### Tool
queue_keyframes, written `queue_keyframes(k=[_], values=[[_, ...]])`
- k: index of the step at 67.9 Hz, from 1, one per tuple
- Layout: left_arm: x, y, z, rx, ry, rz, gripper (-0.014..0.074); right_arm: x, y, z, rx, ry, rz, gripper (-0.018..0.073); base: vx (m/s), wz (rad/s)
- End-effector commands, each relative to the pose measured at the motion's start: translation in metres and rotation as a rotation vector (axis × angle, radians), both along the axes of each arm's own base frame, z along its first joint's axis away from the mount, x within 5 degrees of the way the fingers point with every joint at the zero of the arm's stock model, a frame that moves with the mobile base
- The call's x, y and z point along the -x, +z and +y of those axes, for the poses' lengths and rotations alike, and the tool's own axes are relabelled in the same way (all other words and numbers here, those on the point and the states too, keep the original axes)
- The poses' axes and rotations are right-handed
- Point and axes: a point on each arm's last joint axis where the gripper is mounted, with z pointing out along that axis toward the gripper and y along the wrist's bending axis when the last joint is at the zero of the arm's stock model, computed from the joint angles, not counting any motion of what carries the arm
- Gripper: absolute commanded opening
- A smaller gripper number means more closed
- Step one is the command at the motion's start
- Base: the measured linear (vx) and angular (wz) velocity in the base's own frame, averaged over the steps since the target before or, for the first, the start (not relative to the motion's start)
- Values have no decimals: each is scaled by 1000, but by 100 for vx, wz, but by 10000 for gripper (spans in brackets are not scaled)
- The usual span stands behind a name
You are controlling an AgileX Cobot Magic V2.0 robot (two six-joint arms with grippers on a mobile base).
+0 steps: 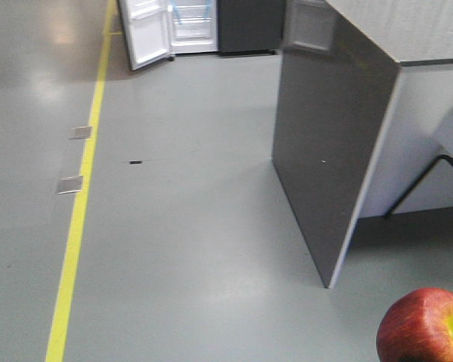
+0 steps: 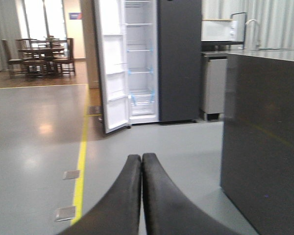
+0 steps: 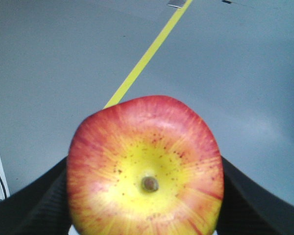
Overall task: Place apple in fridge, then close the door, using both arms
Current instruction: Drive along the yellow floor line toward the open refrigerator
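The door (image 2: pixel 112 73) stands open left of the fridge (image 2: pixel 142 63), whose white shelves show. The left hand (image 2: pixel 141 157) has its fingers pressed together, holding nothing. Farther right, the right hand (image 3: pixel 144 198) clamps the apple (image 3: pixel 144 156) above the grey floor (image 3: pixel 49 58), well apart from the fridge.

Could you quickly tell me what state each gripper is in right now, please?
Left gripper: shut, holding nothing.
Right gripper: shut on the apple.

front high, tilted down; left wrist low, level (both see fridge (image 1: pixel 192 30))
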Motion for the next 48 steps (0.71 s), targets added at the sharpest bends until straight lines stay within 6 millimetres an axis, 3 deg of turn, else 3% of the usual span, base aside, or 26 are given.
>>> queue_keyframes(k=[1, 48], values=[[0, -2, -1, 12, -10, -63, -6, -2, 12, 2, -59, -6, -65, 212, 11, 41], [0, -2, -1, 12, -10, -63, -6, -2, 13, 2, -60, -6, -66, 212, 11, 40]])
